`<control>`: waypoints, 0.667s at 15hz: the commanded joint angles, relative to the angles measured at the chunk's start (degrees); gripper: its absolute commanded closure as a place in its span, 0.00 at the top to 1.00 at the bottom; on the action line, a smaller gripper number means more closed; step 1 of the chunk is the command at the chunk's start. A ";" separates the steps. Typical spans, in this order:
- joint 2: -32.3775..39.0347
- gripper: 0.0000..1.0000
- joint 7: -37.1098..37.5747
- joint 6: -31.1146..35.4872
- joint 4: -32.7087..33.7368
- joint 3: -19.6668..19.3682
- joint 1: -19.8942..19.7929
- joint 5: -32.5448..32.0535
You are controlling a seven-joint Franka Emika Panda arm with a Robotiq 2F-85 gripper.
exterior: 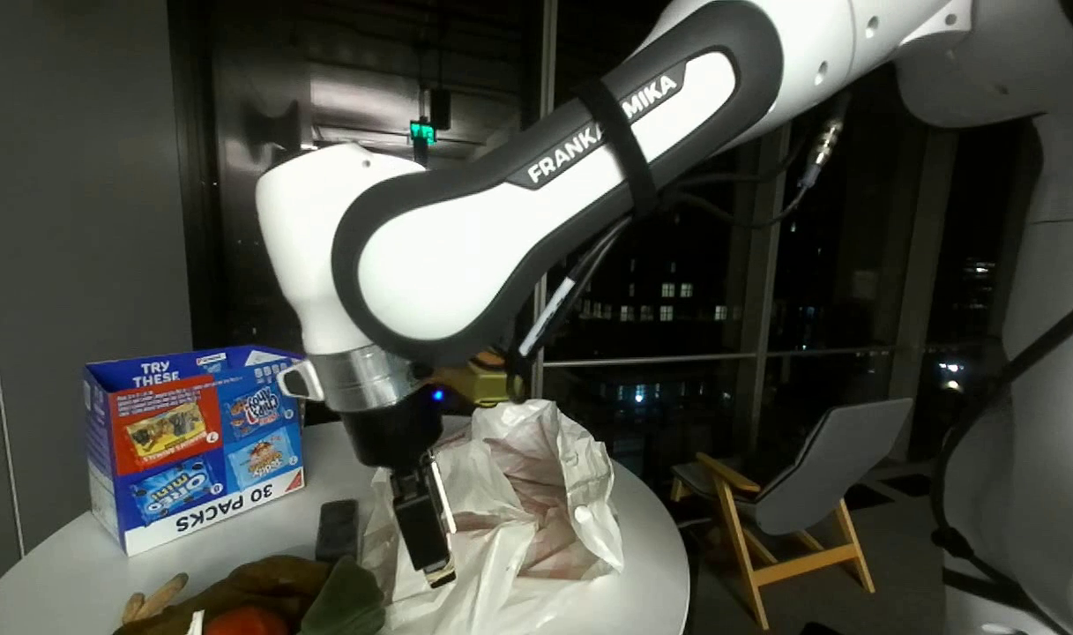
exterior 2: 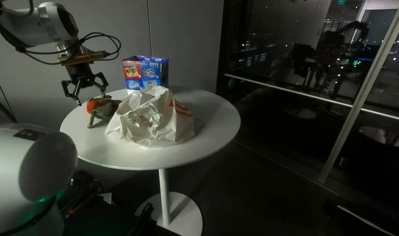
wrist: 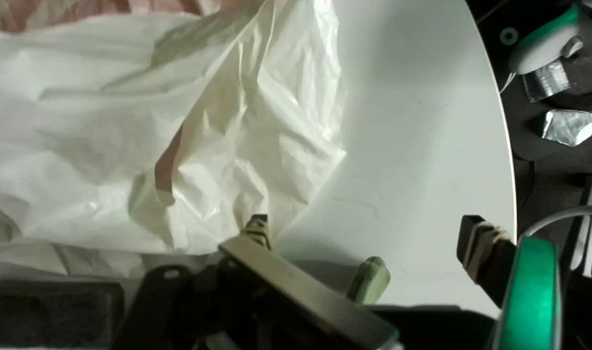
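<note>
My gripper is open and empty, its two fingers wide apart in the wrist view (wrist: 366,223). In an exterior view the gripper (exterior 2: 91,98) hangs above a soft toy (exterior 2: 102,110), green and brown with an orange-red part. The toy also shows at the lower edge in an exterior view (exterior: 342,600). In the wrist view only a green limb of the toy (wrist: 370,279) shows between the fingers; the gripper hides the rest. A crumpled white bag (exterior 2: 183,126) lies beside the toy. It fills the left of the wrist view (wrist: 106,131), near one finger.
A blue and red snack box (exterior: 201,459) stands at the back of the round white table (exterior 2: 215,131). A dark flat object (exterior: 337,529) lies between box and bag. The table's edge runs down the right of the wrist view (wrist: 502,121). A grey chair (exterior: 818,467) stands beyond.
</note>
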 commanded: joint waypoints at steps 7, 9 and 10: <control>15.38 1.00 -12.54 12.32 9.43 2.27 2.14 -7.66; 17.47 1.00 -14.44 13.90 11.28 2.27 2.44 -8.70; 18.72 1.00 -15.67 14.27 12.28 2.21 2.44 -8.81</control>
